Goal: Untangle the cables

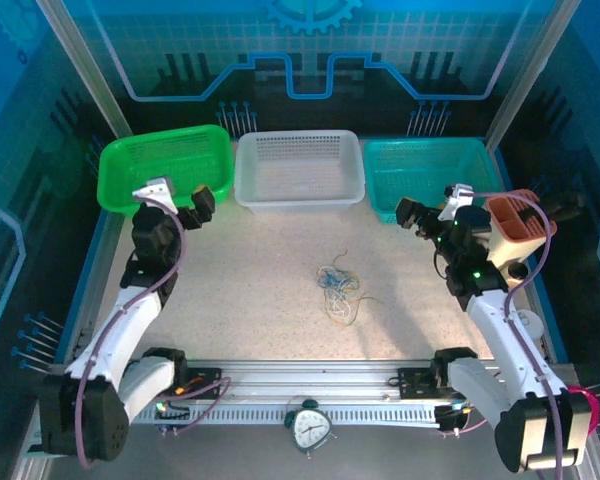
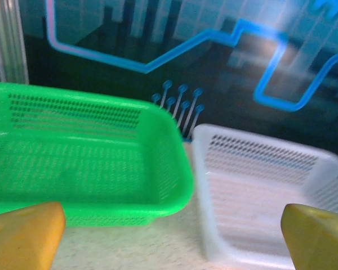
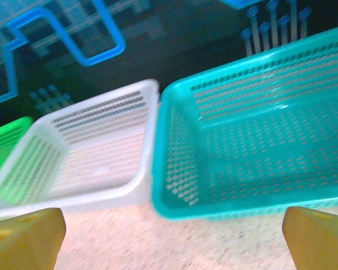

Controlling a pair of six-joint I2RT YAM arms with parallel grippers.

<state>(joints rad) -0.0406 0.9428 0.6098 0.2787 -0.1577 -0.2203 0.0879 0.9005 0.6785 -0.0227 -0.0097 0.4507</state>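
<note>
Top external view, and here's the whole worktop [image 1: 260,270]: pale, speckled, wide. Along its far edge, three baskets stand in a row: the green basket [image 1: 170,131] at 11 o'clock, the white basket [image 1: 298,136] at 12 and the teal basket [image 1: 430,143] at 1. I can't see anything in any of them.

Now the arms. The left pincer [image 1: 180,193] hovers at about 10 o'clock, just in front of the green basket, with its jaws spread wide and nothing between them. The left wrist view backs that up: one yellow fingertip [image 2: 25,233] sits in each bottom corner, with baskets and a strip of worktop showing between. The right pincer [image 1: 435,205] mirrors it at 2 o'clock by the teal basket, also spread wide and empty. Both are well apart from the job.

And the job itself: the cables [image 1: 337,285] lie near the middle of the worktop, a touch toward 3 o'clock. They make one small knot of blue, yellow-tan and whitish threads, looped over each other. A loose end trails toward 12 o'clock and another toward 4.

My read is that nothing is done yet. No strand is pulled free, none is laid out apart, and neither pincer touches the tangle. The reach in, the first pinch and every separation are all left to do.
</note>
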